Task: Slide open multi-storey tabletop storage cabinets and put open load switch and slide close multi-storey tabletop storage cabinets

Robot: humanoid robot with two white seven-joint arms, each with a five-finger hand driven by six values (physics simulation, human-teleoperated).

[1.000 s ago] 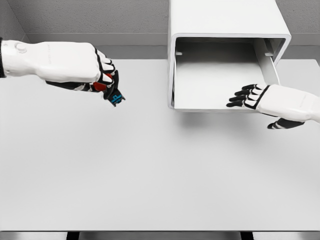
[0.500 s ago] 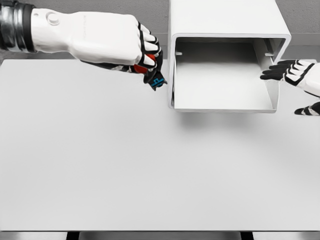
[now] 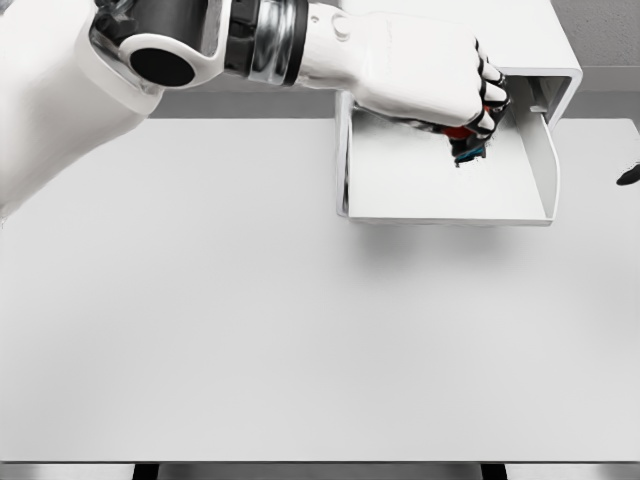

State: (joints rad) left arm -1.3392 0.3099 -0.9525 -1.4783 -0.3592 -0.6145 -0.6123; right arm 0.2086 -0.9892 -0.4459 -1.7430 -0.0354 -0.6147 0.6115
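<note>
The white storage cabinet (image 3: 556, 55) stands at the back of the table with its drawer (image 3: 445, 205) slid out toward me. My left hand (image 3: 455, 90) reaches across from the left and hovers over the drawer's inside, fingers curled around the load switch (image 3: 467, 146), a small red, black and blue part poking out below the fist. Only a dark fingertip of my right hand (image 3: 628, 176) shows at the right edge, apart from the cabinet.
The white table (image 3: 250, 330) stretches wide in front of the cabinet. My left upper arm and elbow joint (image 3: 160, 62) fill the top left corner. A grey wall runs behind the table.
My left hand has carried the load switch to the right, from beside the cabinet to over the open drawer. My right hand has drawn back almost out of the picture.
</note>
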